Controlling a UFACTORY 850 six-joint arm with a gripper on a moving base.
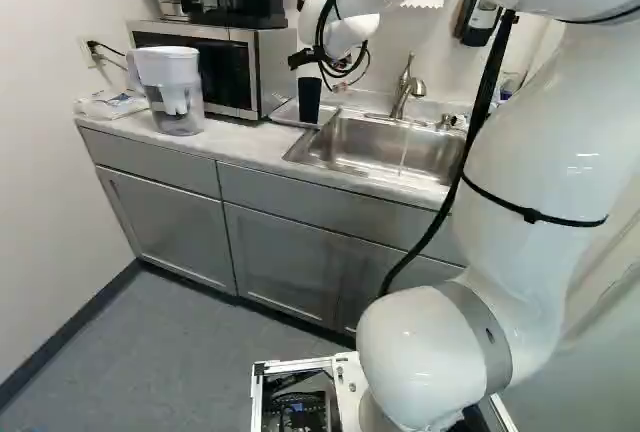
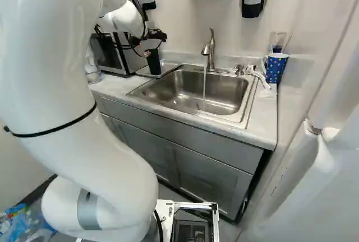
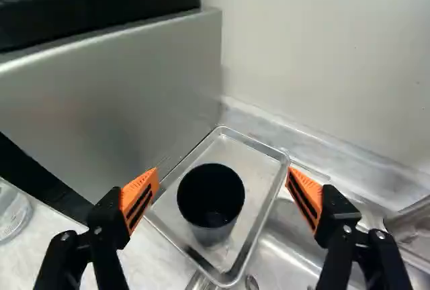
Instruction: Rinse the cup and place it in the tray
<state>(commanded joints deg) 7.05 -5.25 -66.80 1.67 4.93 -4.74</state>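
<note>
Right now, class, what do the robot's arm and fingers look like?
The arm is white with rounded joints and a grey band. A black cable runs along it, and thin black ties circle it. The fingers are black, with dark-slotted orange pads.

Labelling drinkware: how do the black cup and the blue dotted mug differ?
The black cup is plain; the blue dotted mug is patterned. The mug has a handle; the cup shows none. The cup stands in the metal tray, the mug on the counter. Both look upright.
</note>
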